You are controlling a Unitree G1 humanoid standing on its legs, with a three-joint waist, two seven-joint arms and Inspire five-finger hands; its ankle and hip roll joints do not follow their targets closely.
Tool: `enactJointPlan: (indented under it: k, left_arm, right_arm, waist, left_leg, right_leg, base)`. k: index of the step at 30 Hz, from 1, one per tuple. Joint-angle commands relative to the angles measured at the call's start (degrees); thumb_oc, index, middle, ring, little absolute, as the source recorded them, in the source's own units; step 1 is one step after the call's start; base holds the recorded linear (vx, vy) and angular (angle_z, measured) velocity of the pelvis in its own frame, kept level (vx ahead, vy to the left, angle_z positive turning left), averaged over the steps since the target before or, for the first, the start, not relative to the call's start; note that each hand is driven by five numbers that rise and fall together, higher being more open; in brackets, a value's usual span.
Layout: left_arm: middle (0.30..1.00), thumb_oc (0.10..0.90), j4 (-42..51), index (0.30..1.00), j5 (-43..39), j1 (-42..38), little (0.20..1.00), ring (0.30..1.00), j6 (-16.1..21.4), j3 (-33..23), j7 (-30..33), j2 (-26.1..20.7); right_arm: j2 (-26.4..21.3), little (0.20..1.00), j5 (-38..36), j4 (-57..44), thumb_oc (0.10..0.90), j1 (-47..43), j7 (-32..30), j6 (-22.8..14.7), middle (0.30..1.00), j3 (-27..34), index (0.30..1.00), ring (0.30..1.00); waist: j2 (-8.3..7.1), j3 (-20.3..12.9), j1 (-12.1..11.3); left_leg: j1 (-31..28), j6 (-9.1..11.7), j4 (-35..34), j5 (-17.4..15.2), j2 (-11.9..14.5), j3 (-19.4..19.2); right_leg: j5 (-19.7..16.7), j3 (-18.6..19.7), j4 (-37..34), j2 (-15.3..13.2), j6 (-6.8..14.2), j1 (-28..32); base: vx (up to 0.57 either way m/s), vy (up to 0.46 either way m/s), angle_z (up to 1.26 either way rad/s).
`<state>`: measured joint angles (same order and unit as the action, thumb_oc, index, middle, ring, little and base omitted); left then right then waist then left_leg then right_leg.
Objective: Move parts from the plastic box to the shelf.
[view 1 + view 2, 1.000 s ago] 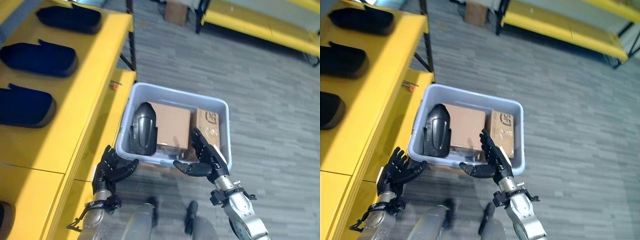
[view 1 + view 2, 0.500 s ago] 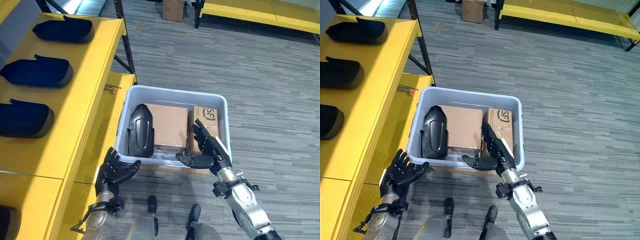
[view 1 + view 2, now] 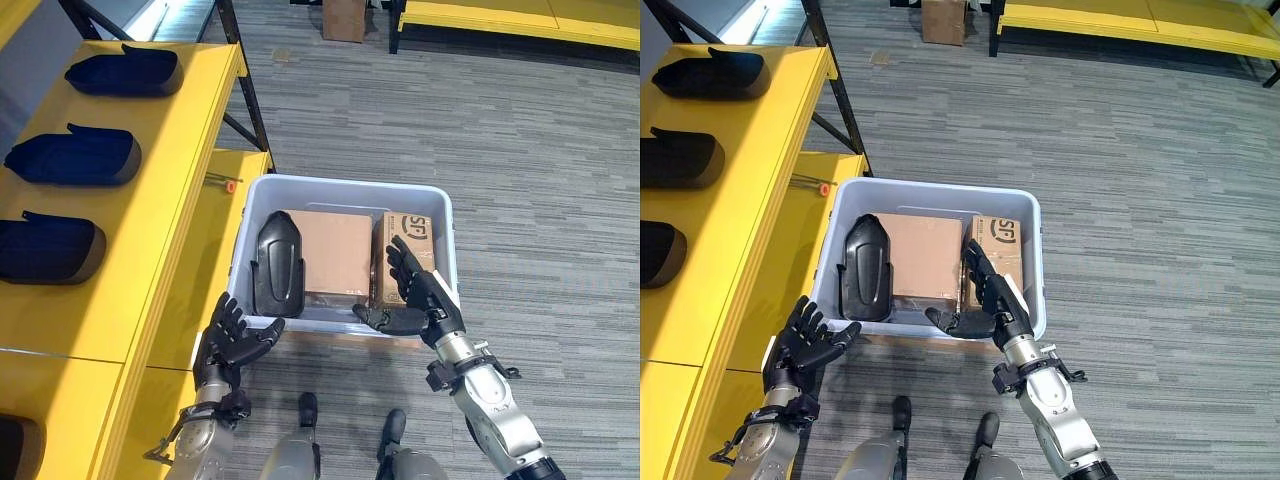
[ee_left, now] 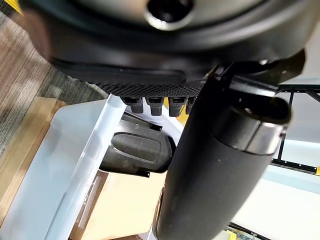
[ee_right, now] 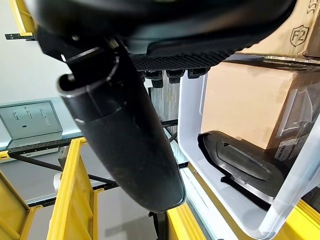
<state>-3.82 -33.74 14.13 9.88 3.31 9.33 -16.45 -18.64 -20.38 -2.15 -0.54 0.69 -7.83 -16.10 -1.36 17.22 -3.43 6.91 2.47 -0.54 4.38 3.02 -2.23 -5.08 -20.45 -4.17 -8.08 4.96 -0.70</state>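
Box: pale grey plastic box (image 3: 446, 245) holds a black curved part (image 3: 273, 268) left, two brown cardboard boxes (image 3: 335, 250) right.
Hands: left hand (image 3: 228, 343) and right hand (image 3: 418, 297) spread open, empty, at near rim.

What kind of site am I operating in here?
Probably a warehouse or parts storeroom: yellow shelf with black parts laid in a row, a plastic box holding another black part and cardboard boxes, grey carpet floor.
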Motion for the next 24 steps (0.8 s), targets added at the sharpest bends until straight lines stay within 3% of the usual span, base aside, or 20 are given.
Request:
enactJointPlan:
  k: [1, 4, 5, 7, 8, 10, 12, 14, 15, 24]
  left_arm:
    - [1.000, 0.900, 5.75, 1.000, -1.33, -2.53, 1.000, 1.000, 5.19, -0.43, -0.67, -0.27]
    - [1.000, 0.900, 5.86, 1.000, -1.46, -2.94, 1.000, 1.000, 5.30, -0.36, -0.69, -0.05]
    - [1.000, 0.900, 5.89, 1.000, -1.32, -3.54, 1.000, 1.000, 5.55, -0.24, -0.77, -0.30]
    - [1.000, 0.900, 5.93, 1.000, -1.48, -3.95, 1.000, 1.000, 5.54, -0.11, -0.83, -0.43]
    - [1.000, 0.900, 6.51, 1.000, -1.87, -4.01, 1.000, 1.000, 5.28, 0.02, -1.10, -0.72]
    - [1.000, 0.900, 7.04, 1.000, -1.61, -4.30, 1.000, 1.000, 5.28, 0.19, -1.17, -0.97]
    - [1.000, 0.900, 6.22, 1.000, -1.36, -4.93, 1.000, 1.000, 5.31, 0.20, -0.95, -1.38]
    - [1.000, 0.900, 5.85, 1.000, -1.11, -4.83, 1.000, 1.000, 5.15, 0.24, -0.99, -1.47]
    - [1.000, 0.900, 6.22, 1.000, -1.84, -4.83, 1.000, 1.000, 5.08, 0.17, -1.63, -1.36]
    - [1.000, 0.900, 7.61, 1.000, -0.96, -4.28, 1.000, 1.000, 4.69, 0.47, -3.01, -3.84]
  right_arm:
    - [-1.14, 1.000, 1.64, -5.16, 0.900, -4.91, -0.32, -7.04, 1.000, -0.19, 1.000, 1.000]
    - [-1.93, 1.000, 2.03, -5.32, 0.900, -5.79, -0.43, -7.34, 1.000, -0.26, 1.000, 1.000]
    - [-2.35, 1.000, 2.50, -5.02, 0.900, -6.84, -0.67, -7.66, 1.000, -0.69, 1.000, 1.000]
    - [-2.55, 1.000, 2.96, -4.78, 0.900, -7.61, -0.70, -7.72, 1.000, -0.93, 1.000, 1.000]
    - [-2.79, 1.000, 3.36, -4.64, 0.900, -8.55, -1.31, -7.61, 1.000, -0.83, 1.000, 1.000]
    - [-3.39, 1.000, 3.86, -4.70, 0.900, -9.65, -1.98, -7.72, 1.000, -0.26, 1.000, 1.000]
    - [-3.67, 1.000, 4.23, -4.61, 0.900, -10.15, -2.36, -7.71, 1.000, -0.38, 1.000, 1.000]
    - [-3.40, 1.000, 4.98, -4.33, 0.900, -10.59, -2.08, -7.36, 1.000, -0.90, 1.000, 1.000]
    - [-3.65, 1.000, 6.17, -4.95, 0.900, -10.60, -2.01, -7.14, 1.000, -0.53, 1.000, 1.000]
    - [-5.06, 1.000, 8.83, -8.67, 0.900, -12.05, -1.79, -6.71, 1.000, 1.31, 1.000, 1.000]
  waist:
    - [0.92, -2.42, -0.78]
    - [0.79, -1.50, -0.86]
    - [0.58, -0.24, -1.63]
    - [0.51, 0.03, -1.95]
    - [0.10, -0.02, -1.91]
    - [0.14, -0.12, -1.63]
    - [0.65, -0.31, -1.47]
    - [1.20, -0.87, -1.85]
    - [1.89, -1.40, -1.49]
    - [0.53, -0.26, -2.62]
  left_leg:
    - [-1.66, 3.49, 2.05, -1.99, 7.20, -0.46]
    - [0.96, 3.79, 7.03, -2.45, 6.86, 1.11]
    - [2.82, 4.70, 11.85, -2.03, 6.21, 3.37]
    - [3.23, 4.84, 11.80, -1.87, 6.07, 4.92]
    - [3.19, 4.92, 8.53, -0.43, 9.29, 4.74]
    - [4.12, 5.13, 3.95, 3.05, 13.08, 3.45]
    - [2.15, 5.28, 0.72, 3.11, 14.49, 1.41]
    - [1.47, 5.72, -0.62, 3.34, 13.94, 2.38]
    - [1.32, 5.55, -0.29, 2.58, 13.34, 0.43]
    - [0.99, 3.55, 2.03, -0.81, 9.12, -2.22]
  right_leg:
    - [4.48, -1.00, 4.48, -1.43, 1.23, -1.78]
    - [4.86, -1.31, 4.30, -1.24, 0.62, -1.63]
    - [5.13, -1.24, 4.43, -1.09, 0.01, -1.15]
    - [5.34, -1.24, 4.51, -0.97, 0.01, -1.03]
    - [5.66, -1.63, 4.65, -1.36, 0.30, -0.47]
    - [5.67, -2.38, 5.51, -2.62, 1.27, -0.56]
    - [6.03, -2.49, 6.49, -3.43, 1.92, -0.95]
    - [5.62, -1.97, 6.46, -3.52, 2.29, -1.35]
    - [4.96, -1.93, 6.59, -4.58, 2.62, -1.22]
    - [3.65, -2.00, 8.37, -9.25, 4.27, -1.02]
  base:
    - [-0.01, -0.107, 0.17]
    - [-0.04, -0.070, 0.23]
    - [-0.04, -0.028, 0.24]
    - [0.00, 0.003, 0.25]
    - [0.04, 0.088, 0.19]
    - [0.03, 0.138, 0.03]
    - [0.04, 0.207, 0.17]
    - [0.05, 0.219, 0.13]
    - [0.03, 0.140, -0.21]
    - [0.04, 0.138, 0.10]
